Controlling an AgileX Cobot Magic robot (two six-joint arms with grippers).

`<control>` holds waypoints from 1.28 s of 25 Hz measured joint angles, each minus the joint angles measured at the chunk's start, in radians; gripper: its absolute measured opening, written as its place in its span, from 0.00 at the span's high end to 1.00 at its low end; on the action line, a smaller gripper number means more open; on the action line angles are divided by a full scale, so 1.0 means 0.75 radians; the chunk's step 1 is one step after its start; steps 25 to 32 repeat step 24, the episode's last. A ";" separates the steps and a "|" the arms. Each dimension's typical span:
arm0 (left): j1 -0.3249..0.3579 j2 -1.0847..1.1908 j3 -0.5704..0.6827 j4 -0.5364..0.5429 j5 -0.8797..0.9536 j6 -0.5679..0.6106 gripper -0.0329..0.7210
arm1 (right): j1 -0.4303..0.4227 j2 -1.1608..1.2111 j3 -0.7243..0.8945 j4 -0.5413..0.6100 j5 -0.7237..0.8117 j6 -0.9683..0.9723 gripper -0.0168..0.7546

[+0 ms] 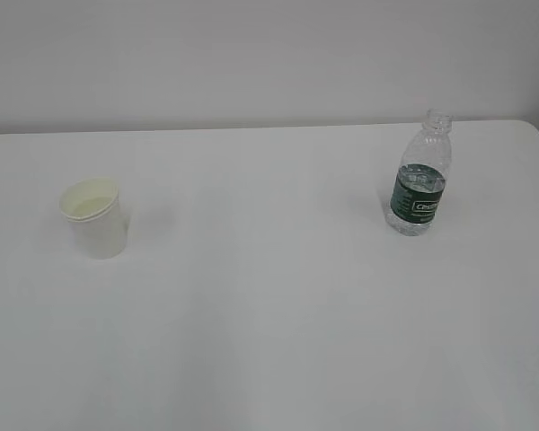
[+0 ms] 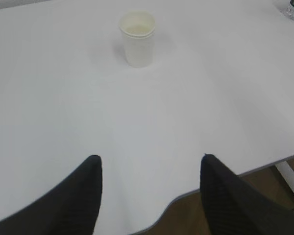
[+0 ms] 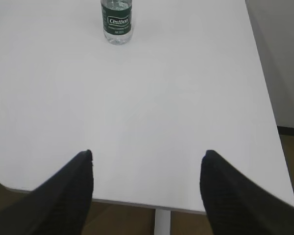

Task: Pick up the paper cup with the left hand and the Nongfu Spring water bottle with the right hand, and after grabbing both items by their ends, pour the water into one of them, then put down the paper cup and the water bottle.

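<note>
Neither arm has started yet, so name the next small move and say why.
Probably advance the left gripper toward the paper cup. The cup stands upright and untouched ahead of its open, empty jaws, near the table's left side. The bottle stands likewise untouched ahead of the open right gripper, which could approach too.

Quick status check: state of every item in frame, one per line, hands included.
paper cup: upright on the table, open top, untouched
water bottle: upright, no cap, water inside, untouched
left hand: open, empty, well short of the cup
right hand: open, empty, well short of the bottle
table: white, carries cup and bottle far apart
</note>
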 joint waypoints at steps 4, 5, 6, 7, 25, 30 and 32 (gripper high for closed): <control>0.000 0.000 0.034 0.005 -0.054 0.000 0.36 | 0.000 0.000 0.031 -0.003 -0.045 0.000 0.30; 0.000 0.000 0.034 0.005 -0.057 0.000 0.36 | 0.000 0.000 0.031 -0.003 -0.051 0.000 0.30; 0.000 0.000 0.034 0.005 -0.057 0.000 0.36 | 0.000 0.000 0.031 -0.003 -0.050 0.000 0.30; 0.000 0.000 0.034 0.005 -0.057 0.000 0.36 | 0.000 0.000 0.031 -0.003 -0.050 0.000 0.30; 0.000 0.000 0.034 0.005 -0.065 0.000 0.36 | 0.000 0.000 0.031 -0.003 -0.056 0.000 0.30; 0.000 0.000 0.034 0.005 -0.065 0.000 0.36 | 0.000 0.000 0.031 -0.003 -0.056 0.000 0.30; 0.000 0.000 0.034 0.005 -0.065 0.000 0.36 | 0.000 0.000 0.031 -0.003 -0.056 0.000 0.30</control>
